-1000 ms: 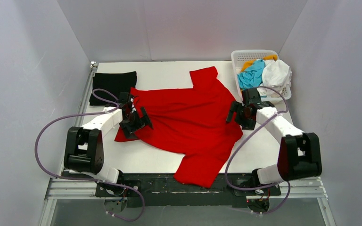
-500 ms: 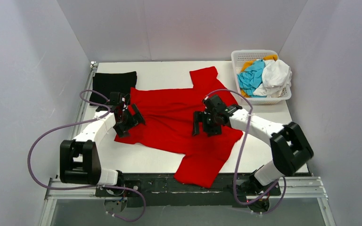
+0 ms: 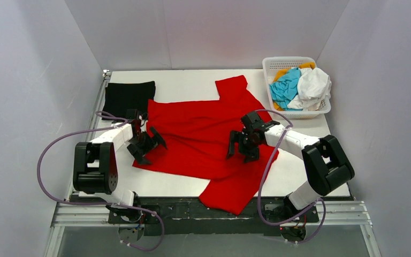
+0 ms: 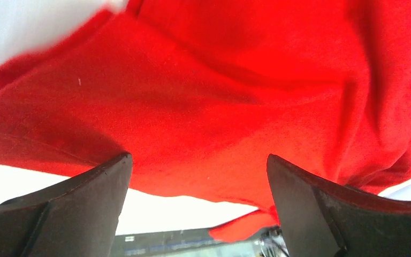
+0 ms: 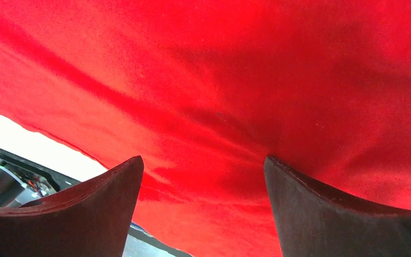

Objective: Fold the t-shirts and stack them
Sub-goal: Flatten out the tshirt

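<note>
Gaping over red t-shirt (image 3: 203, 140) — left claw (image 3: 150, 149), right claw (image 3: 240, 153); basket (image 3: 289, 59), black t-shirt (image 3: 128, 95) beside.

A spread t-shirt (image 3: 203, 136) lies mid-way across the table (image 3: 187, 80), one end past the near edge. A folded t-shirt (image 3: 128, 96) lies behind its left corner; a basket (image 3: 289, 60) holding crumpled t-shirts (image 3: 302, 85) stands far right.

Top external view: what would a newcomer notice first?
The big red t-shirt spread across the table, one end draped over the near edge. The left end effector and right end effector hang open over its left edge and right side. A white basket of crumpled shirts sits far right, a black folded shirt far left.
</note>
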You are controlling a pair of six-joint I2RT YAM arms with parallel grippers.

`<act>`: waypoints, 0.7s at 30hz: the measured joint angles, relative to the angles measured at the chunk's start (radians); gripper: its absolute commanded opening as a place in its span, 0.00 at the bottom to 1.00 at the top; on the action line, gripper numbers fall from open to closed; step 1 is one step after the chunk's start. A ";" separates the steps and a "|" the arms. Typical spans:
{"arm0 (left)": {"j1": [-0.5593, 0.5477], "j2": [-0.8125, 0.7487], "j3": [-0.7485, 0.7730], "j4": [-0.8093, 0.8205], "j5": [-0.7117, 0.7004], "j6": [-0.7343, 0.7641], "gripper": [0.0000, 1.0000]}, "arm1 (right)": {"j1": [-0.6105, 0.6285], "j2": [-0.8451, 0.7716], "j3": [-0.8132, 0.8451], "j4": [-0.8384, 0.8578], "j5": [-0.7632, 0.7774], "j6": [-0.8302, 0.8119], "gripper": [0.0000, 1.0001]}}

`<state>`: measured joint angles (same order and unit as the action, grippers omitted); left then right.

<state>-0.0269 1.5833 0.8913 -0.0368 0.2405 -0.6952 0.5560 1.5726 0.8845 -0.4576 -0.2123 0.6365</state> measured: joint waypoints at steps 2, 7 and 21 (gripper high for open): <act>-0.004 -0.038 -0.047 -0.046 0.004 -0.019 0.99 | -0.002 -0.020 -0.014 -0.032 0.000 -0.013 0.92; -0.018 -0.220 -0.233 -0.231 -0.020 -0.060 1.00 | -0.003 -0.058 -0.032 -0.138 0.008 -0.048 0.93; -0.034 -0.168 0.203 -0.271 -0.048 -0.062 0.99 | -0.123 0.028 0.389 -0.197 0.097 -0.092 0.96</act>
<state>-0.0608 1.4151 1.0946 -0.3080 0.1921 -0.7574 0.4328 1.6009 1.2736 -0.6544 -0.1154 0.5449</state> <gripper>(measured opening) 0.992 0.963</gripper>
